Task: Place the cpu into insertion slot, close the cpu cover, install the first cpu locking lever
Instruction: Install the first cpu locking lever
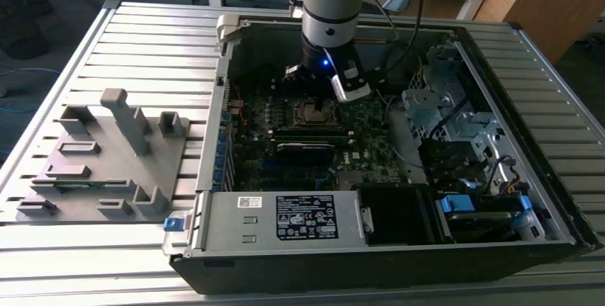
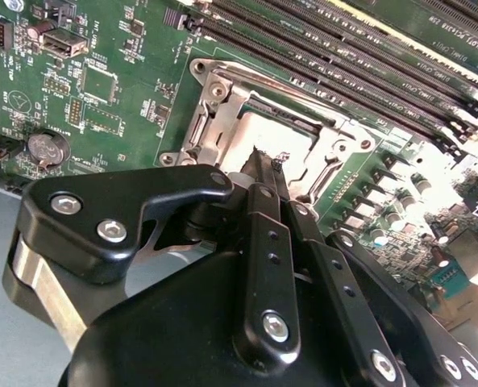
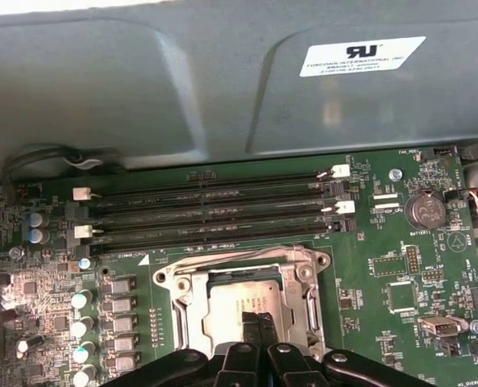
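While the arm reaches down into the open computer case (image 1: 492,200) on the worktop (image 1: 142,30), the jaws (image 3: 259,324) are pressed together with nothing between them. Right under their tips lies the cpu (image 3: 243,310) in its slot. The cpu cover (image 2: 214,105) sits flat around it.

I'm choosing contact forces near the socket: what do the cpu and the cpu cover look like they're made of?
The cpu looks like a flat plate of dull silver-grey metal, with a matte, softly reflective top. The cpu cover appears to be thin bright steel, silvery with sharp highlights along its bent edges; the alloy can't be told.
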You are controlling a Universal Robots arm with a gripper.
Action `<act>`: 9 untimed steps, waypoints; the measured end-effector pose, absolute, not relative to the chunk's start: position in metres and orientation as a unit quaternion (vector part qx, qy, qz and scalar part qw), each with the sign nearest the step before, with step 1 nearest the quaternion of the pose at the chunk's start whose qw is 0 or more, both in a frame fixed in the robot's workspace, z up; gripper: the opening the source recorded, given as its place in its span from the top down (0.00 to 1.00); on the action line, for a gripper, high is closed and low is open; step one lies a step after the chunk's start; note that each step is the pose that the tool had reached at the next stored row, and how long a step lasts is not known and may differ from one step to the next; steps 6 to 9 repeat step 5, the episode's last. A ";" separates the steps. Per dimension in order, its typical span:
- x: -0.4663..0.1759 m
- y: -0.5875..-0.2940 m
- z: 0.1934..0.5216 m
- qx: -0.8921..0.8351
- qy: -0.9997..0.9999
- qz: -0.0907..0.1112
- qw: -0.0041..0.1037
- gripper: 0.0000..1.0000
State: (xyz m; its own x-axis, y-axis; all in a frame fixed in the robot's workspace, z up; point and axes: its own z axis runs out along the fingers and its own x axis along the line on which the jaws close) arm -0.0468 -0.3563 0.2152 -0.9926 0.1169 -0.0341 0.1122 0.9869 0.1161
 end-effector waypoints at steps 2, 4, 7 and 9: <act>-0.047 -0.356 0.215 0.057 0.997 0.057 0.020 0.90; -0.047 -0.356 0.215 0.057 0.997 0.057 0.020 0.90; -0.047 -0.356 0.215 0.057 0.997 0.057 0.020 0.90; -0.047 -0.356 0.215 0.057 0.997 0.057 0.020 0.90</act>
